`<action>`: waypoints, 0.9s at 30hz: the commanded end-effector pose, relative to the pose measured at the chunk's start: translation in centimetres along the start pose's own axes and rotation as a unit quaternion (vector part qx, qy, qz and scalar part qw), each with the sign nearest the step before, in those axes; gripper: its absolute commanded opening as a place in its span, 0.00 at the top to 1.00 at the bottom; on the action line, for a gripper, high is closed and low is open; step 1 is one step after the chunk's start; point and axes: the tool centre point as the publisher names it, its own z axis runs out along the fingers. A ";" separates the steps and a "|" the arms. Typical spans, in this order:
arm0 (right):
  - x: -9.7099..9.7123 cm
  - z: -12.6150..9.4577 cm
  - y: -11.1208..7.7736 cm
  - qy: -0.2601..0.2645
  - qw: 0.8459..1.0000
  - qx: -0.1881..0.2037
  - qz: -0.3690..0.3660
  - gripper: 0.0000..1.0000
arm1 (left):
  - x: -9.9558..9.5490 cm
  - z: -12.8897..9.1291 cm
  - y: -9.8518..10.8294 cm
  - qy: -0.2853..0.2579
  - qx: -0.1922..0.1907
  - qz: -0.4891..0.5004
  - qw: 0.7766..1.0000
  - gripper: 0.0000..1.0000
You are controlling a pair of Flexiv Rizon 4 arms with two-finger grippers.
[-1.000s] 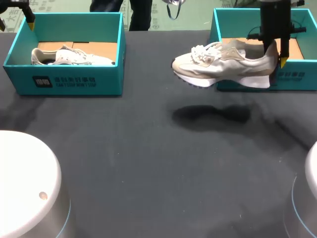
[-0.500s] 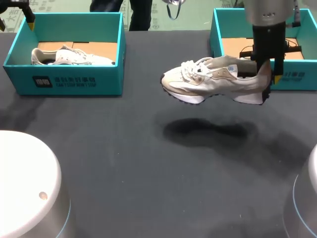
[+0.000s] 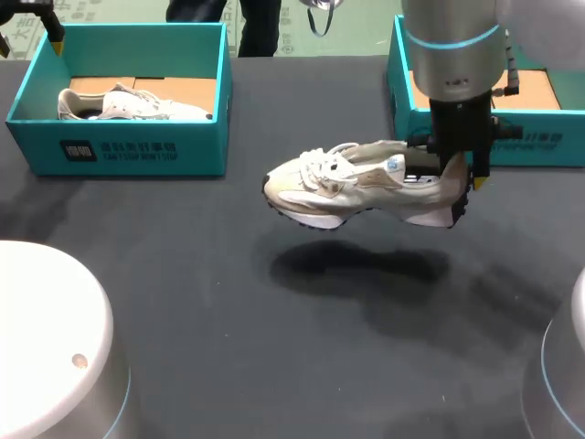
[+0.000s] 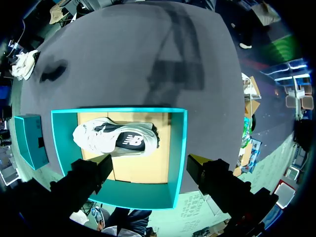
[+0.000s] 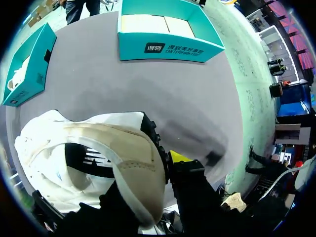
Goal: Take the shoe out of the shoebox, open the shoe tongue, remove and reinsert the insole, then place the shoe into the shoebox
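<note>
Here the right gripper (image 3: 460,174) is clenched on the heel of the shoe (image 3: 356,183), one finger inside the collar and the yellow-tipped one against the outside of the heel wall. The shoe is a pale cream and white trainer, and it hangs clear of the dark tabletop (image 3: 228,347). Its toe points toward the left arm's side and dips slightly, and its shadow (image 3: 356,265) lies on the cloth below. In the right wrist view the heel cup and open collar of the shoe (image 5: 98,163) fill the space around the fingers. Beyond them on the tabletop sits the right shoebox (image 5: 168,47), teal, with only its cardboard floor showing inside. In the head view that right shoebox (image 3: 539,151) stands at the far edge, partly hidden behind the right arm. The left shoebox (image 3: 119,151) stands at the far left, well apart from the held shoe, with a second shoe (image 3: 128,105) sitting upright inside. The left gripper (image 3: 29,41) hangs above the far left corner of that box. Seen from the left wrist, the left gripper (image 4: 150,163) is released, its fingers spread wide with nothing between them, above the left shoebox (image 4: 177,148) and the second shoe (image 4: 116,138).
</note>
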 end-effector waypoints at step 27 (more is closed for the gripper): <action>7.9 7.6 -3.8 0.003 0.999 0.006 -0.039 1.00 | 0.0 0.0 -0.1 0.001 -0.001 0.000 1.000 0.00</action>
